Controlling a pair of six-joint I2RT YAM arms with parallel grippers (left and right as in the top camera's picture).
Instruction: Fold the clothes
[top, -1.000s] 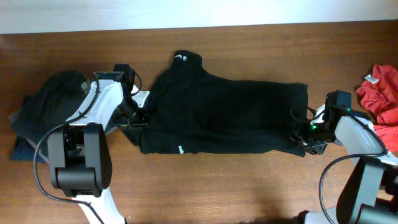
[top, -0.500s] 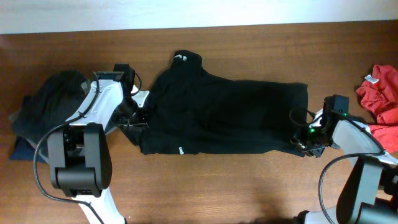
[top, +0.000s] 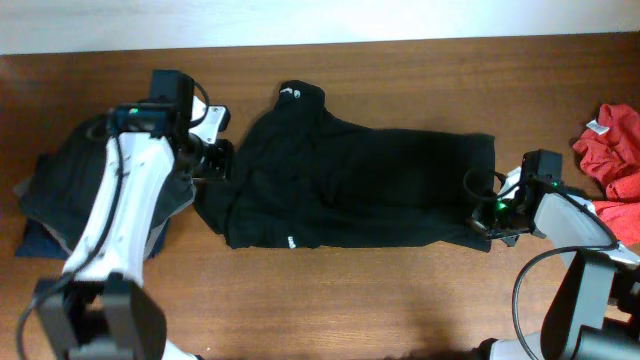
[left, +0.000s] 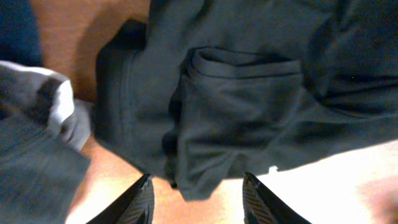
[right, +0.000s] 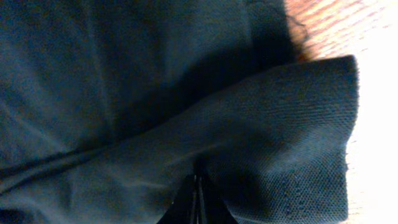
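Observation:
The clothes (top: 360, 180), one plain black garment, lie spread across the middle of the table with a white tag (top: 290, 93) at the neck and a tiny label (top: 290, 241) near the hem. My left gripper (top: 212, 165) hovers over its left edge. In the left wrist view that gripper (left: 199, 202) stands open, the bunched black edge (left: 236, 112) lying loose below and between the fingers (left: 140, 200). My right gripper (top: 487, 215) sits at the lower right corner. In the right wrist view it (right: 197, 199) is shut on the black fabric (right: 280, 143).
A charcoal-grey garment pile (top: 60, 190) with lighter grey and navy pieces lies at the far left, beside the left arm; it also shows as the grey pile (left: 37, 143) in the left wrist view. A red cloth (top: 612, 150) lies at the right edge. Brown table (top: 350, 310) shows along the front.
My left gripper has opened, let go of the garment's left edge and risen back and to the left. My right gripper has closed on the lower right corner.

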